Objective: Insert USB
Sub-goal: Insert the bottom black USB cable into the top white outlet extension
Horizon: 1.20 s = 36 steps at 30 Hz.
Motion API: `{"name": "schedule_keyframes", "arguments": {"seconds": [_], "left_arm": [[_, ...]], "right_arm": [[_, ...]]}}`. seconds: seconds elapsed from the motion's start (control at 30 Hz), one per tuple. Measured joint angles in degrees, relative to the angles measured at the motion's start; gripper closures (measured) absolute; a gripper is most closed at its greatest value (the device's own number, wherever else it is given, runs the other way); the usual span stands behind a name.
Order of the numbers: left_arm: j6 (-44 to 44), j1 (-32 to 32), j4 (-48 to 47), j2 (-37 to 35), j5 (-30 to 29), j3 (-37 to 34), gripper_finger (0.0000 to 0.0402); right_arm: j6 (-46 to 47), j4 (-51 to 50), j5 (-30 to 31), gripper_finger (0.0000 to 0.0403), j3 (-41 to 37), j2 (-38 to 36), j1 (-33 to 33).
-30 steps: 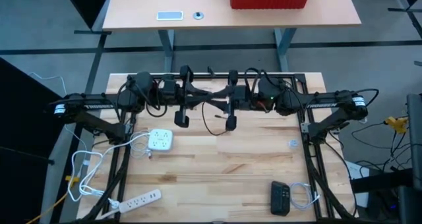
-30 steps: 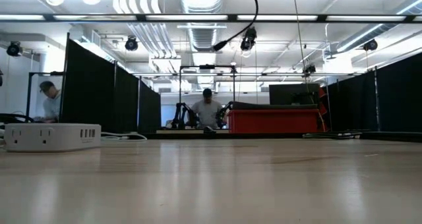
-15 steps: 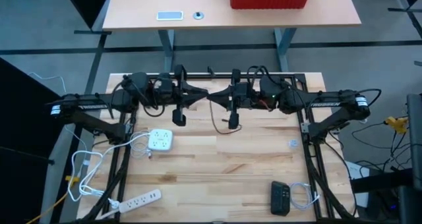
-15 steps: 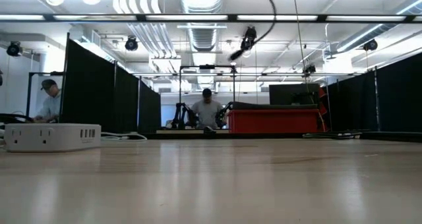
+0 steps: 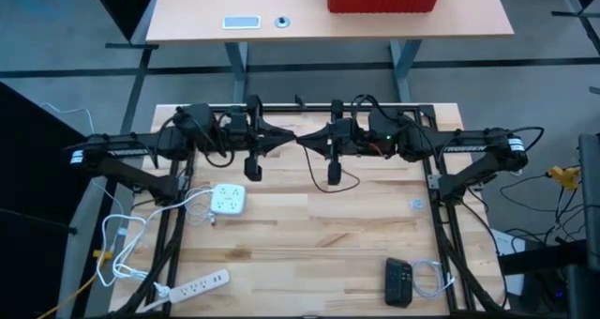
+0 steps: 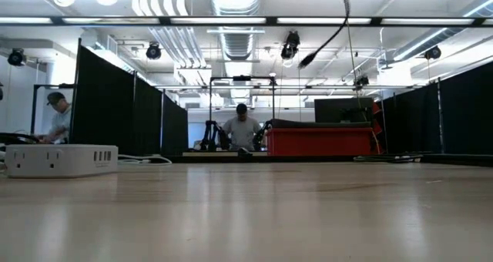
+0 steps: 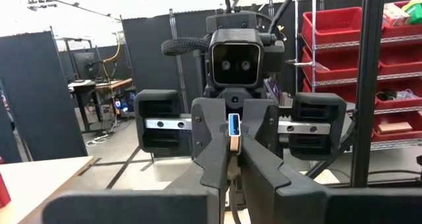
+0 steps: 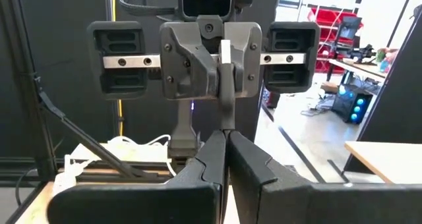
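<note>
Mid-handover above the desk's [image 5: 309,235] far edge: left tool [image 5: 292,139] and right tool [image 5: 305,141] tip to tip, both pinched shut on the USB plug [image 7: 233,125], cable [image 5: 323,176] dangling below. Hub [image 5: 228,200] waits lower left, well apart. Next, probably: one tool releases, the other carries the plug down, lined up with a port.

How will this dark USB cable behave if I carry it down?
Likely floppy: the cable sags in a loose loop. Its free plug hangs in mid-air, so it will probably swing.
</note>
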Motion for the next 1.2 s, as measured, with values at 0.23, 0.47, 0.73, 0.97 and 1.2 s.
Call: {"name": "schedule_keyframes", "arguments": {"seconds": [0.23, 0.47, 0.73, 0.97, 1.2], "left_arm": [[-0.30, 0.09, -2.13, -1.94, -3.86, 0.00, 0.0347], [-4.48, 0.10, -18.97, -4.74, -7.10, 0.00, 0.0308], [-19.68, -0.43, -54.12, -4.48, -8.71, -0.36, 0.0281], [-28.84, -2.98, -68.68, -1.58, -8.27, -4.80, 0.0254], [-36.37, -5.41, -70.57, 1.40, -4.44, -12.28, 0.0244]], "right_arm": [[-0.09, -3.59, 0.70, 0.0403, 0.06, -1.05, 0.04], [-0.18, -10.66, 1.22, 0.0403, 0.06, -2.07, -0.28], [-0.04, -27.21, 3.89, 0.0403, -0.20, -2.02, -0.75], [0.17, -35.65, 4.06, 0.0403, -2.34, -1.94, -3.25], [0.34, -33.96, 1.93, 0.0403, -9.43, -1.65, -3.23]]}}
